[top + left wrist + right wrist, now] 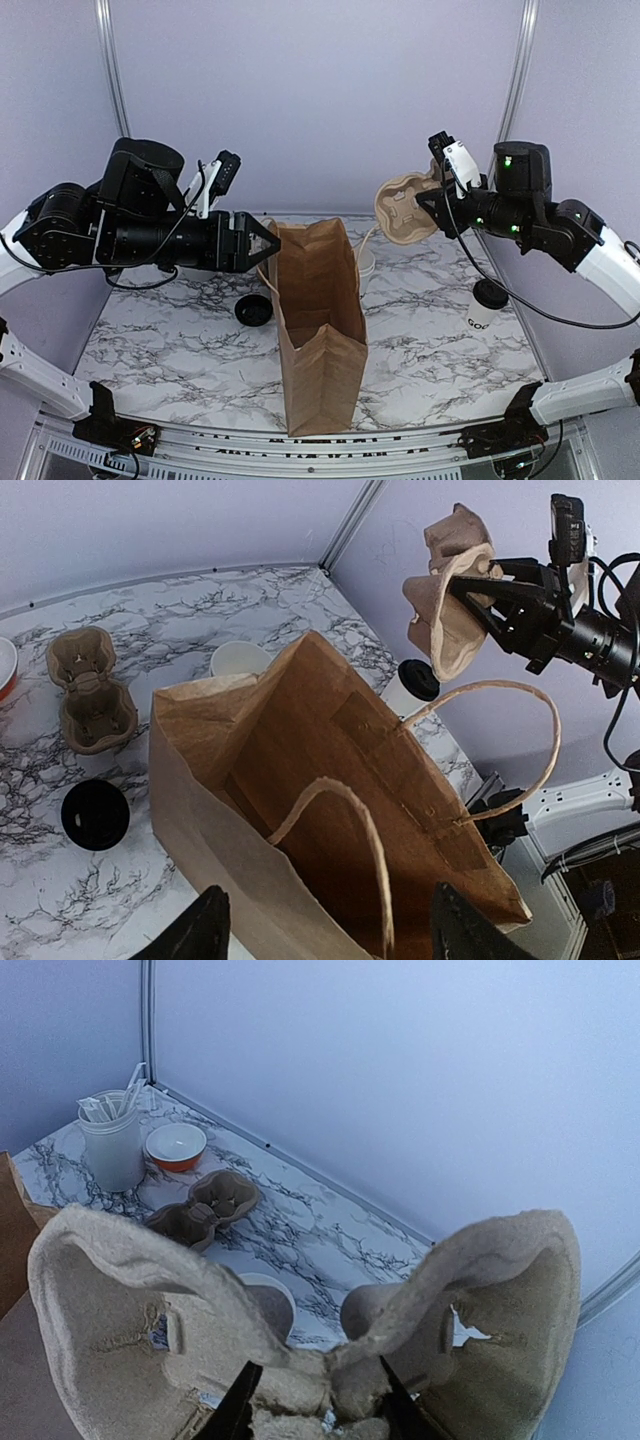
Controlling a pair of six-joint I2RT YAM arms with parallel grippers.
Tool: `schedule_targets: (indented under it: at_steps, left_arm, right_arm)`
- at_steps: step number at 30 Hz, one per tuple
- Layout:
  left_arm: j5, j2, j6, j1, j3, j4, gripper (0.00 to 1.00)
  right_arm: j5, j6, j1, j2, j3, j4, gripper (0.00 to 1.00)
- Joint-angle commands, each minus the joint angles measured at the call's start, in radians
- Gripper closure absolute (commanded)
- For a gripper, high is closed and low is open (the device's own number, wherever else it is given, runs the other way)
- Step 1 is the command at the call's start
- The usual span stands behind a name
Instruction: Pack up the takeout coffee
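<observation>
In the right gripper's [315, 1405] jaws, cup carrier [130, 1290]

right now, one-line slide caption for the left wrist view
Left gripper open at the paper bag; right gripper holds a pulp cup carrier aloft

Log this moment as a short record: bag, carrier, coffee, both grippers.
bag: brown paper bag, upright, mouth open, mid-table
left gripper: open, at the bag's left side
right gripper: shut on a pulp cup carrier, held in the air to the right of the bag's mouth
takeout coffee: lidded, standing on the table at the right, not yet packed
loose black lid: flat on the table, left of the bag
</observation>
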Motion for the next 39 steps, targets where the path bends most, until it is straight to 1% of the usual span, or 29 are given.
schedule_targets:
  at_steps: [1, 7, 14, 17, 22, 25, 28, 32, 35, 37, 39]
  left_arm:
    - [-0.019, 0.024, -0.037, -0.013, -0.023, 0.009, 0.34]
    - [-0.084, 0.092, -0.074, -0.045, -0.017, -0.017, 0.41]
    - [-0.155, 0.166, -0.067, -0.077, 0.051, -0.095, 0.5]
    - [-0.204, 0.191, -0.061, -0.08, 0.08, -0.147, 0.59]
    - [-0.251, 0.202, -0.031, -0.081, 0.114, -0.166, 0.82]
    - [-0.263, 0.216, 0.012, -0.079, 0.154, -0.164, 0.92]
    - [-0.256, 0.245, 0.055, -0.079, 0.194, -0.163, 1.0]
    - [-0.249, 0.286, 0.103, -0.078, 0.249, -0.161, 1.0]
    - [-0.239, 0.314, 0.136, -0.076, 0.29, -0.158, 1.0]
    - [-0.234, 0.33, 0.151, -0.072, 0.315, -0.158, 1.0]
    - [-0.224, 0.341, 0.159, -0.066, 0.336, -0.157, 1.0]
  right_arm:
    - [-0.011, 0.015, -0.009, -0.012, 0.025, 0.02, 0.69]
    - [-0.011, 0.014, -0.009, -0.019, 0.029, 0.012, 0.69]
    - [-0.007, 0.01, -0.009, -0.028, 0.031, 0.005, 0.68]
    - [-0.007, 0.01, -0.009, -0.031, 0.037, 0.0, 0.68]
    - [-0.017, 0.004, -0.009, -0.032, 0.063, -0.007, 0.68]
    - [-0.032, -0.002, -0.009, -0.029, 0.095, -0.012, 0.68]
    - [-0.055, -0.007, -0.009, -0.02, 0.141, -0.023, 0.68]
    - [-0.1, -0.002, -0.009, -0.012, 0.208, -0.032, 0.67]
    - [-0.172, 0.014, -0.009, -0.007, 0.252, -0.039, 0.66]
    - [-0.246, 0.038, -0.009, -0.001, 0.277, -0.043, 0.66]
    - [-0.363, 0.066, -0.009, 0.001, 0.289, -0.038, 0.65]
